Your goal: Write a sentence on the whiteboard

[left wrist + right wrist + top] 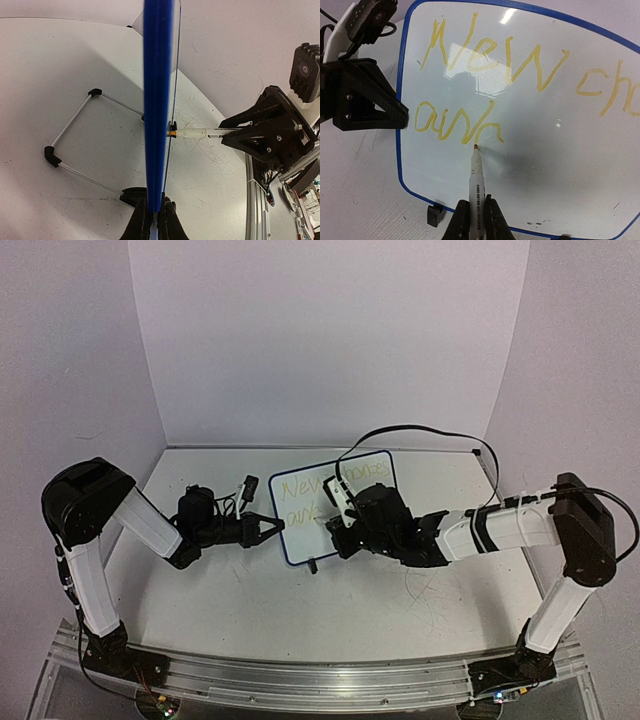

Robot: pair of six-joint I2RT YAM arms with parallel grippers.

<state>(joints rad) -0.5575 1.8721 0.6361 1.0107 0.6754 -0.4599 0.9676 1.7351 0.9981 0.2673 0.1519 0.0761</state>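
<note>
Scuffed white counter [330, 625]. A black cable [420, 429] arcs above the whiteboard [300, 535]. Behind the board lies a wire stand [70, 125], and a black foot [435, 216] sits under the lower frame.

In the top view the right wrist covers the board's middle, hiding part of the lettering.

The board stands mid-counter on its long lower edge. Its long axis runs left to right and its written face is toward the arm bases.

Left gripper [277, 531] is clamped on the board's left frame edge. Right gripper [476, 212] is clenched around a marker [476, 175], whose barrel points away at the face. Its orange tip is against the board, just under the end of the second line of the sentence [479, 59].
</note>
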